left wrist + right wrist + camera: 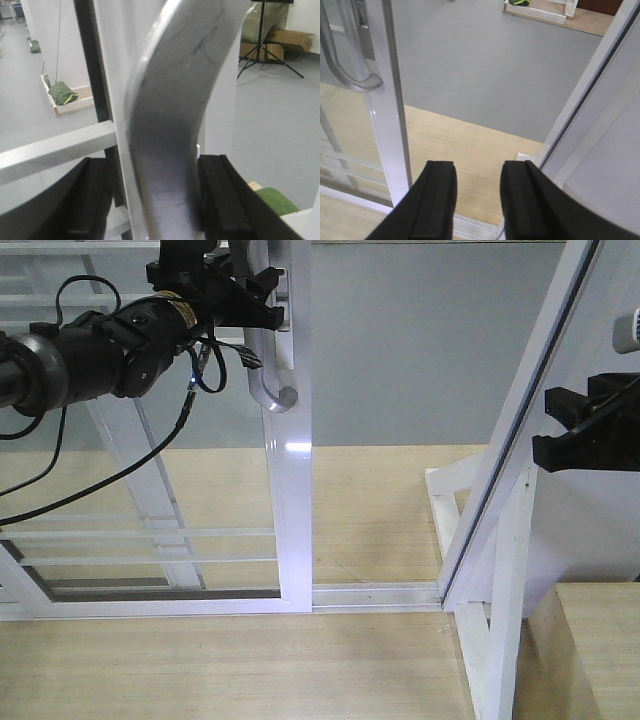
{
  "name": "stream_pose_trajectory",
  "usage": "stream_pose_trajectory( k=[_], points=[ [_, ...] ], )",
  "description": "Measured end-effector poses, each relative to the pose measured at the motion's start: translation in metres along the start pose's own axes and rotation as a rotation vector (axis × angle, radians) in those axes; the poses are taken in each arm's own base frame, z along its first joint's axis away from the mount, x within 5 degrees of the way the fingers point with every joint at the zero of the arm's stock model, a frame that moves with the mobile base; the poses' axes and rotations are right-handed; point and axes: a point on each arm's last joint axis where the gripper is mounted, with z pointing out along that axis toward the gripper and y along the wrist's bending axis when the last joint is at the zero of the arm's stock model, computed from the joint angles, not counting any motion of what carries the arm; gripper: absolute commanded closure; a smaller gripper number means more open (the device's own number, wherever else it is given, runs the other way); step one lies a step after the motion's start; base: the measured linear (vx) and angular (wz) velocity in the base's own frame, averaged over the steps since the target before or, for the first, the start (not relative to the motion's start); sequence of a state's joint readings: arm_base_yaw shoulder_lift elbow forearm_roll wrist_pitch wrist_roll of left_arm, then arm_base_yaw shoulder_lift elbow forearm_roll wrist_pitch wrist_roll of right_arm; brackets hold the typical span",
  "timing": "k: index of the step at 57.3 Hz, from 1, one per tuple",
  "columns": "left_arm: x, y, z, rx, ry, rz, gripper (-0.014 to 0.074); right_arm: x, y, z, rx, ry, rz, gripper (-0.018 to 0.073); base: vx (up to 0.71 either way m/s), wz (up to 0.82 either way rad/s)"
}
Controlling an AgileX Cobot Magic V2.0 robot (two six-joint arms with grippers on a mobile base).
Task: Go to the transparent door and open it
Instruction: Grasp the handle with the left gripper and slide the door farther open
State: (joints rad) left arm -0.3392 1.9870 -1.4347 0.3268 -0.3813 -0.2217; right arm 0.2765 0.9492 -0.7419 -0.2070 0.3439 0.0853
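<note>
Standing left in the front view, the tall clear glass door (292, 520) has a white frame, thin white horizontal bars low down and a curved grey tubular handle (262, 370) on its right stile. The left gripper (262, 295) pinches that handle near its top. The right gripper (477, 195) hangs with its fingers spread, beside a slanted white post (500, 440).

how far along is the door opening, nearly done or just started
Done: the robot is at the transparent door, and the left tool has its fingers either side of the handle. In hand: the door stands partly open, with bare track showing between its stile and the white frame. Left: likely sliding it wider. The right tool hangs open, unused.
</note>
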Motion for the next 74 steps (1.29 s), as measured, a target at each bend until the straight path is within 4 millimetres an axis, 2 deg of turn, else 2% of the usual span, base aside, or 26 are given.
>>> stream_pose_trajectory(
  k=[14, 24, 64, 74],
  points=[
    [-0.015, 0.007, -0.014, -0.059, 0.101, -0.037, 0.0132, 0.003, 0.001, 0.008, -0.003, 0.031, -0.002, 0.0242, 0.00, 0.00],
    [-0.018, 0.018, -0.020, -0.097, 0.129, -0.061, 0.0132, 0.006, 0.002, 0.016, -0.007, 0.063, -0.004, 0.0242, 0.00, 0.00],
    [-0.029, 0.085, -0.058, -0.285, 0.264, -0.074, 0.0132, 0.007, 0.002, 0.019, -0.008, 0.072, -0.005, 0.0242, 0.00, 0.00],
    [-0.038, 0.099, -0.070, -0.328, 0.259, -0.079, 0.0132, 0.007, 0.002, 0.019, -0.008, 0.072, -0.005, 0.0242, 0.00, 0.00]
  ],
)
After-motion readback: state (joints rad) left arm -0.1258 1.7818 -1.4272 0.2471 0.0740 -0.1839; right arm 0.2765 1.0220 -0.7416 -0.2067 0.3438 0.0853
